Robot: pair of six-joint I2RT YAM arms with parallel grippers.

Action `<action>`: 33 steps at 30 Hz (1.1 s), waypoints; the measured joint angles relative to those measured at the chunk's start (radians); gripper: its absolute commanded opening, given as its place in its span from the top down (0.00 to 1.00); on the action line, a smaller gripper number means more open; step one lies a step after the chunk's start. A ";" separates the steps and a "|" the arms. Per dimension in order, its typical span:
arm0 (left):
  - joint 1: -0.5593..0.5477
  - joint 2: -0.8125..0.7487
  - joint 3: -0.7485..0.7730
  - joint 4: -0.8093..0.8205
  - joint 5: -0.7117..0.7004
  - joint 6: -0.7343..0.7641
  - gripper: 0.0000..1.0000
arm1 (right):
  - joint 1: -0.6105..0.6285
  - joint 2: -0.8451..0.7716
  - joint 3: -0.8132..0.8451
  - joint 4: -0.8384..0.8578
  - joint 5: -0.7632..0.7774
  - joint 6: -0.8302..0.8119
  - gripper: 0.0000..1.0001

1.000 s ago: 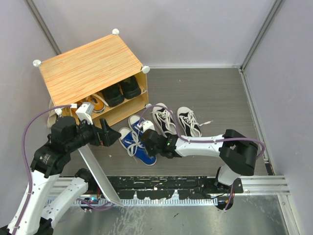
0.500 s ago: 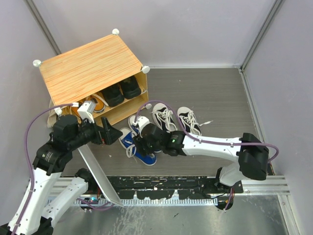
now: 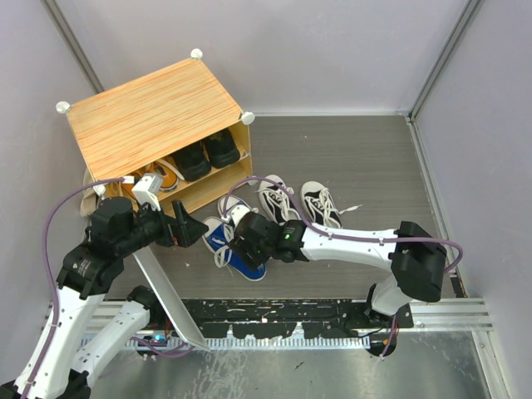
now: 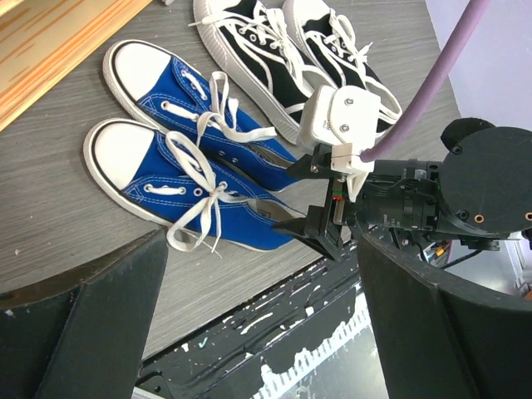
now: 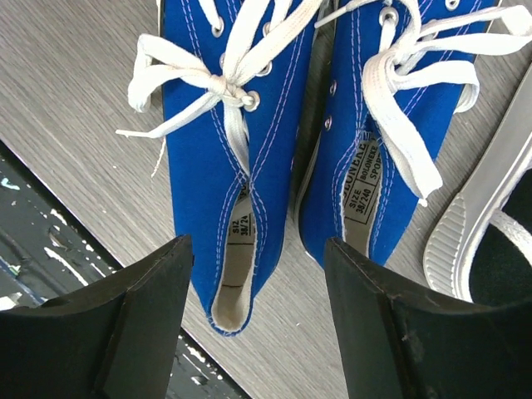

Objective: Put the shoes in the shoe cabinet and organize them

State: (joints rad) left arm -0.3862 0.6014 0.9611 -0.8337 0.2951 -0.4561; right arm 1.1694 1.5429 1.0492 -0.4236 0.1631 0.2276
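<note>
The blue shoes (image 3: pixel 226 241) with white toe caps lie side by side on the grey floor, toes toward the shoe cabinet (image 3: pixel 154 112). My right gripper (image 3: pixel 243 235) hovers open at their heels. In the right wrist view its fingers (image 5: pixel 125 324) stand wide apart, and the heel of the left blue shoe lies in the gap. My left gripper (image 4: pixel 258 332) is open and empty above the floor, left of the pair (image 4: pixel 183 179). Black-and-white lace-ups (image 3: pixel 299 205) lie to the right. Black shoes (image 3: pixel 206 154) and orange shoes (image 3: pixel 162 176) sit on the cabinet shelf.
A white panel (image 3: pixel 166 291) slants from the cabinet's front down to the black rail (image 3: pixel 274 328) at the near edge. Grey walls close in the floor on three sides. The right arm's purple cable (image 3: pixel 349 239) runs above the lace-ups.
My right gripper has gone from shut to open and reached a little left over the blue shoes' heels. The left arm has hardly moved. The shoes lie as before.
</note>
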 measured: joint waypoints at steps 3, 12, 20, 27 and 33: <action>0.000 -0.001 -0.002 -0.001 0.000 0.000 0.02 | -0.007 0.009 0.000 0.003 0.000 -0.009 0.30; 0.000 -0.005 -0.004 -0.001 0.000 0.000 0.02 | -0.027 0.049 -0.027 0.073 -0.004 -0.026 0.31; 0.000 -0.004 -0.013 -0.001 -0.002 0.004 0.02 | -0.054 0.109 -0.049 0.174 -0.001 -0.043 0.35; 0.000 -0.003 -0.014 -0.001 -0.004 0.009 0.02 | -0.060 0.108 -0.049 0.176 0.000 -0.054 0.33; 0.000 0.005 -0.018 0.002 -0.004 0.012 0.02 | -0.060 0.073 -0.018 0.093 0.022 -0.076 0.26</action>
State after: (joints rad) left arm -0.3862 0.6060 0.9436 -0.8322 0.2913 -0.4438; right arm 1.1095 1.6157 1.0309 -0.3305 0.1852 0.1513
